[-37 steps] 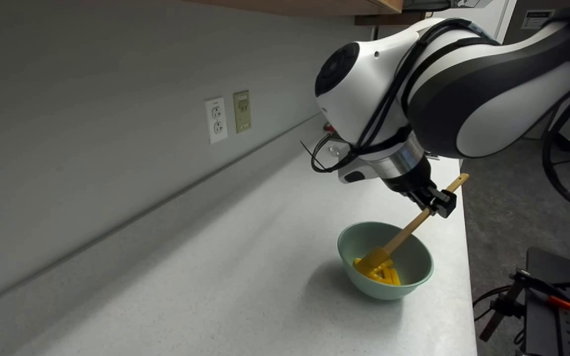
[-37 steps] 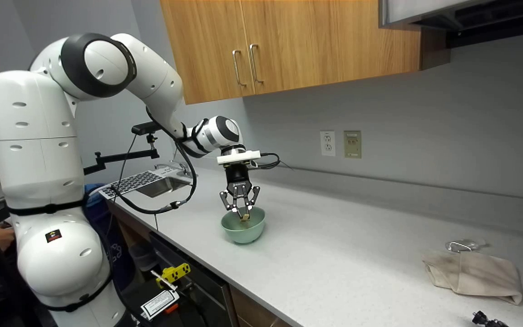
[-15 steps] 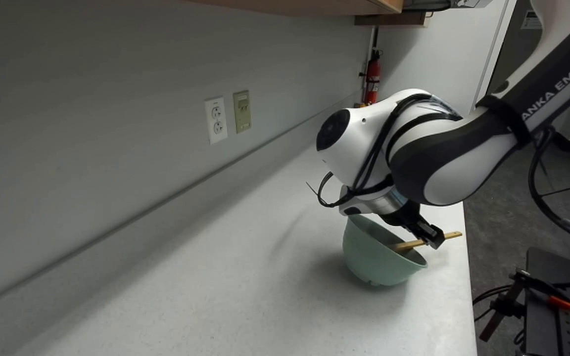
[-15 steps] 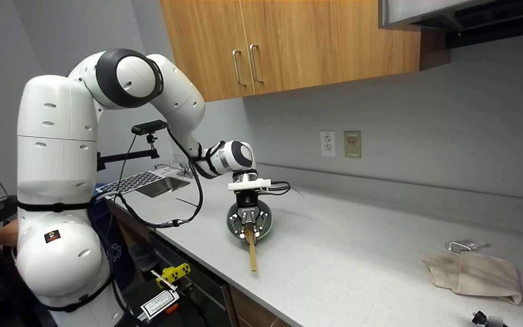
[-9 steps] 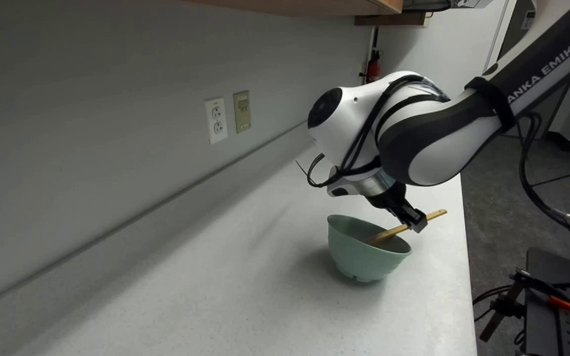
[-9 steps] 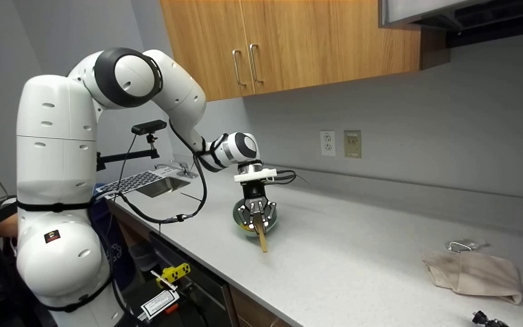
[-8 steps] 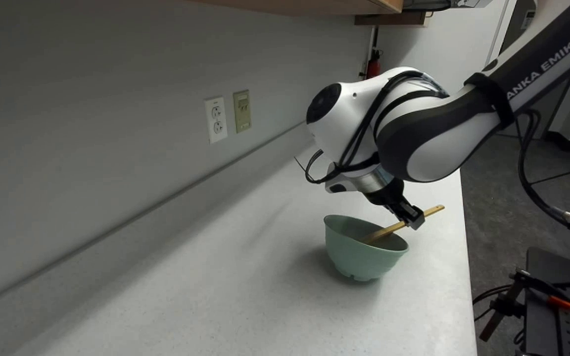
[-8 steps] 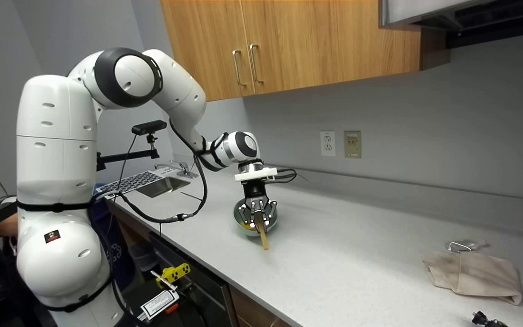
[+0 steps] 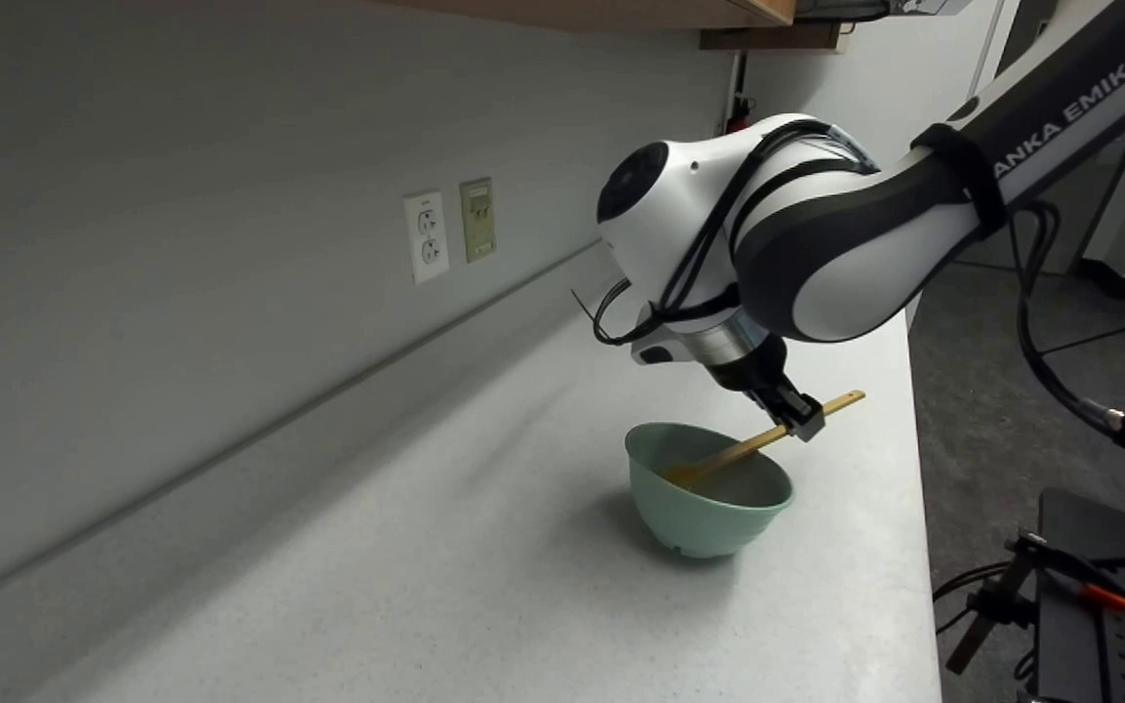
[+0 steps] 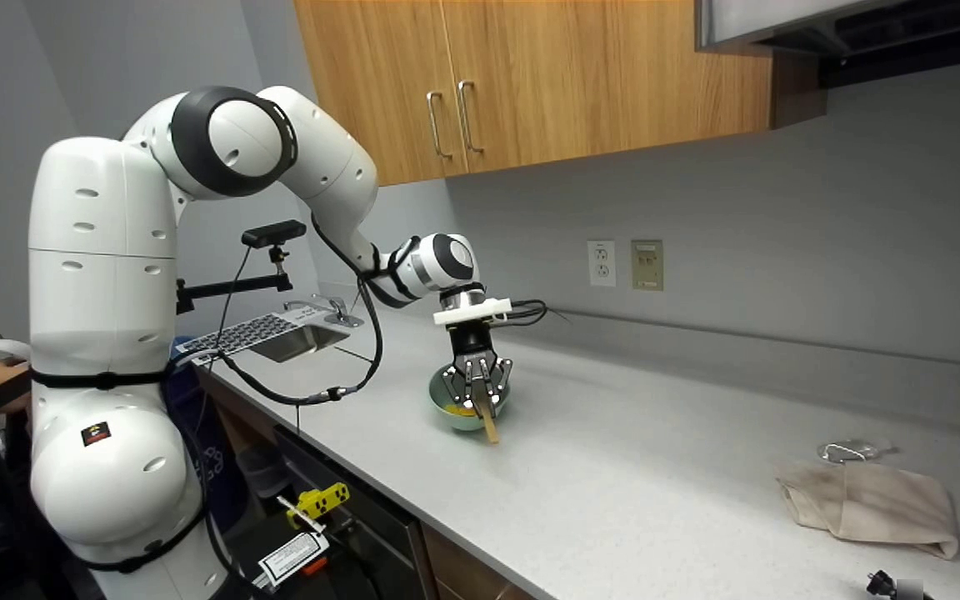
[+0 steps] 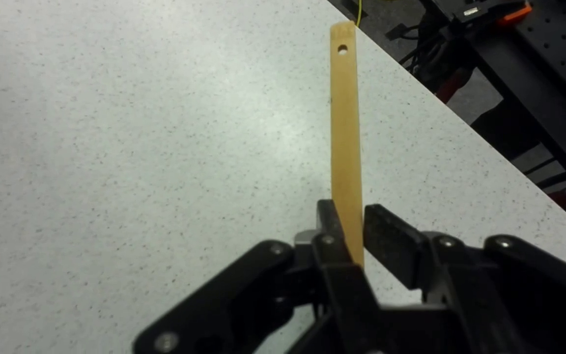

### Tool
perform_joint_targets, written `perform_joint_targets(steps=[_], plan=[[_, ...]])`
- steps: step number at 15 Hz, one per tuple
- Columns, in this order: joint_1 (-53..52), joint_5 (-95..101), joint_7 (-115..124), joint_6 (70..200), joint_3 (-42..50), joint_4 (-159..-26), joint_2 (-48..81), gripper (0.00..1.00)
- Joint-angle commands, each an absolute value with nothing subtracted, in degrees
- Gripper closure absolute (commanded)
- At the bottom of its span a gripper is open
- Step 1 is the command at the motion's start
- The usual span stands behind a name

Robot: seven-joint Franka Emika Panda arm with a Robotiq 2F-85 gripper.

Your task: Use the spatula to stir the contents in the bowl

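Note:
My gripper [image 9: 802, 420] is shut on the light-wood handle of the spatula [image 9: 753, 444]. In the wrist view the fingers [image 11: 349, 221] stand either side of the handle [image 11: 346, 123], whose holed end points away. The spatula slants down into the mint-green bowl [image 9: 704, 522], its yellowish flat end [image 9: 685, 475] against the inner wall. The bowl is tilted on the counter, its rim lower toward the counter's front edge. In an exterior view, bright yellow contents [image 10: 459, 410] show inside the bowl beside the gripper [image 10: 484, 408]; from the opposite side the bowl wall hides them.
The counter [image 9: 377, 586] ends at a front edge right of the bowl, with a drop to the floor. A grey wall with outlets [image 9: 428, 237] runs behind. A cabinet [image 10: 547, 83] hangs above. A beige cloth [image 10: 872, 504] and a sink [image 10: 301, 342] lie farther along.
Over 2.5 seconds the gripper dipped low, then rose again; the bowl went from nearly level to tilted. In the last half second gripper, spatula and bowl shifted toward the wall.

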State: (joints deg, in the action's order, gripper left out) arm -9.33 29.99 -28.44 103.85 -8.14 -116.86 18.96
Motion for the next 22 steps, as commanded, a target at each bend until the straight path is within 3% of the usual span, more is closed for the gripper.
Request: perform_joint_targets(steps=[1,22], plan=[[-8.60,30.11,-28.37,104.93,-8.41,-116.41,18.79,0.94],[-8.42,31.18,-29.28,105.55,-8.19,-116.07,18.89,0.94]])
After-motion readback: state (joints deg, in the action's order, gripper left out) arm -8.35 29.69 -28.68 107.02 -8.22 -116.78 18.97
